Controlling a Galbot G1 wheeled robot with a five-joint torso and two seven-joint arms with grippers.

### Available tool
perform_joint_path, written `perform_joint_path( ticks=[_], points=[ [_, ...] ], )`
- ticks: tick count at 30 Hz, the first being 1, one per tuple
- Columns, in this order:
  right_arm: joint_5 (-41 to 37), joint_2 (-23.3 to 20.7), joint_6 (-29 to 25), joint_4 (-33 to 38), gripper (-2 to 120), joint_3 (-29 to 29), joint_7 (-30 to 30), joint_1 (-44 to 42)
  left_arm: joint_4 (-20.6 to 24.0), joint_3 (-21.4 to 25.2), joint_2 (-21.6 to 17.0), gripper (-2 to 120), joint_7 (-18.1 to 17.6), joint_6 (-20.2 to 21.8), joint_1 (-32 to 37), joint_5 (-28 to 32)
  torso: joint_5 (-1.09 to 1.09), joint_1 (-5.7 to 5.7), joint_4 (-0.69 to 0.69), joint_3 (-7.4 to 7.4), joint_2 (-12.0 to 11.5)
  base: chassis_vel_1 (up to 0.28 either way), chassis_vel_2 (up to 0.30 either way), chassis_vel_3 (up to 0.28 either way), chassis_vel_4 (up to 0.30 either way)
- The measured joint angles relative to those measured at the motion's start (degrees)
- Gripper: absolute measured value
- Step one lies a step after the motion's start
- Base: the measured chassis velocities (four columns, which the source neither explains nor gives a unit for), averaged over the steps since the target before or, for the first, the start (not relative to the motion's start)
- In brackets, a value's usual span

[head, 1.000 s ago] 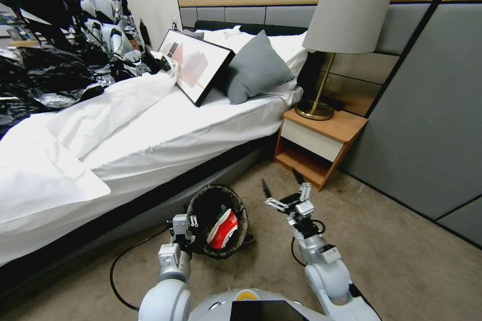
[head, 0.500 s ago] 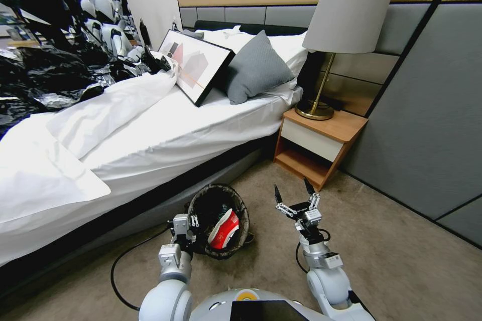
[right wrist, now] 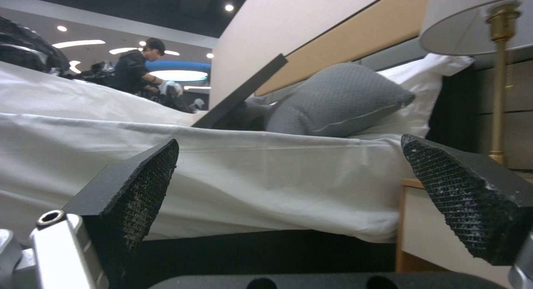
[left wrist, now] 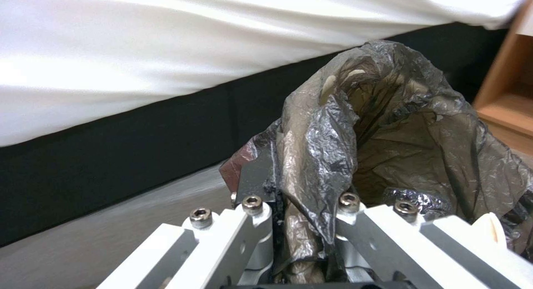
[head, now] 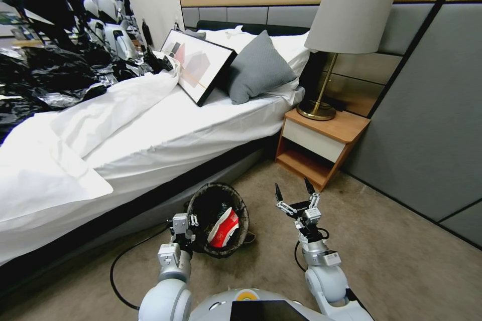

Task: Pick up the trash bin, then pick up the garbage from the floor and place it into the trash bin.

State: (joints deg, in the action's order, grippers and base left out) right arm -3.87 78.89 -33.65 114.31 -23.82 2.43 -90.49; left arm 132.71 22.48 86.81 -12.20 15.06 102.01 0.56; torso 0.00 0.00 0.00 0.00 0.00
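Beside the bed (head: 150, 140), the right gripper (head: 293, 191) has swung from a sideways tilt a second ago to point forward and slightly up, and has barely shifted over the last half second; the slight slide of the whole head view suggests the camera has moved a little. Its fingers stand wide apart with nothing between them, so the last piece appears to be dropped and the arm freed for the next pickup. The right arm reaches out over the carpet (head: 401, 261) toward the nightstand (head: 321, 145), forearm pointing forward, its wrist camera looking across the mattress toward a grey pillow (right wrist: 339, 99).

The left gripper (head: 182, 223) stays clamped on the black-lined rim of the trash bin (head: 218, 218), the liner pinched between its fingers (left wrist: 252, 172). The bin tilts its mouth toward the robot, just beside the bed base, with a red-and-white packet (head: 224, 229) inside. No other garbage can be made out on the visible floor.
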Motion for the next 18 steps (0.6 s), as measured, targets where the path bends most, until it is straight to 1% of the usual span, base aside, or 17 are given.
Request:
perform_joint_path(
  ticks=[11, 18],
  points=[
    [-0.2, -0.1, 0.1, -0.1, 100, 0.6, 0.2, 0.3, 0.0, -0.1, 0.0, 6, 0.0, 0.0, 0.4, -0.2, 0.0, 0.0, 0.0, 0.0, 0.0, 0.09, 0.091, 0.088, 0.091],
    [-0.3, -0.2, 0.0, 0.2, 100, 0.7, 0.7, 0.2, 0.2, -0.3, 0.0, 6, 0.0, 0.0, 0.7, -0.5, 0.0, 0.0, 0.01, 0.0, 0.0, 0.12, 0.122, 0.121, 0.112]
  ],
)
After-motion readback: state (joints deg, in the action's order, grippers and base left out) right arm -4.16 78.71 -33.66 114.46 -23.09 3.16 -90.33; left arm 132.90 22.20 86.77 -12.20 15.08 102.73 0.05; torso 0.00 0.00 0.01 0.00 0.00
